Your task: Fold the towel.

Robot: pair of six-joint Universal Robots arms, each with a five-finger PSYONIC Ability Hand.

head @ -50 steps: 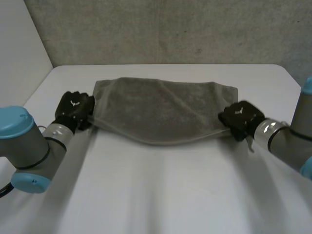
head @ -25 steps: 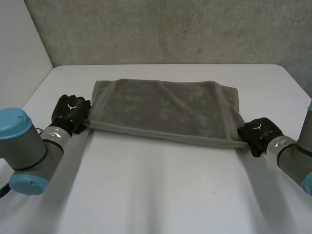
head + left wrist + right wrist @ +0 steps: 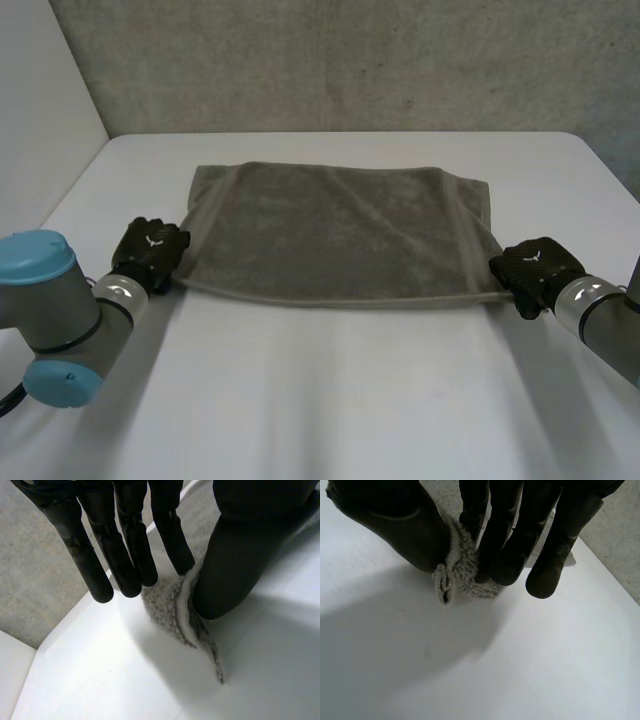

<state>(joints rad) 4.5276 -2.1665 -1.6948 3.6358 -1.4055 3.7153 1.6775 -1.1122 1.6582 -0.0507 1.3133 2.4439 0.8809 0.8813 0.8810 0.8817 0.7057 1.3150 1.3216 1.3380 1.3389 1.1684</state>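
A grey towel (image 3: 340, 230) lies spread flat across the white table (image 3: 330, 400), long side left to right. My left hand (image 3: 150, 250) is at its near left corner. In the left wrist view that corner (image 3: 175, 610) sits pinched between the thumb (image 3: 235, 555) and the nearest finger, while the other fingers (image 3: 95, 560) stand straight and apart, just above the table. My right hand (image 3: 530, 265) is at the near right corner. There the bunched corner (image 3: 457, 565) is gripped between the thumb (image 3: 395, 520) and curled fingers (image 3: 505, 545), low over the table.
A rough grey wall stands behind the table's far edge. Bare white tabletop stretches between the towel's near edge and the front of the table. Both arms come in low from the front corners.
Both hands moved outward and toward the front, drawing the sagging near edge straight. The towel now lies flat. The left hand's outer fingers have straightened.
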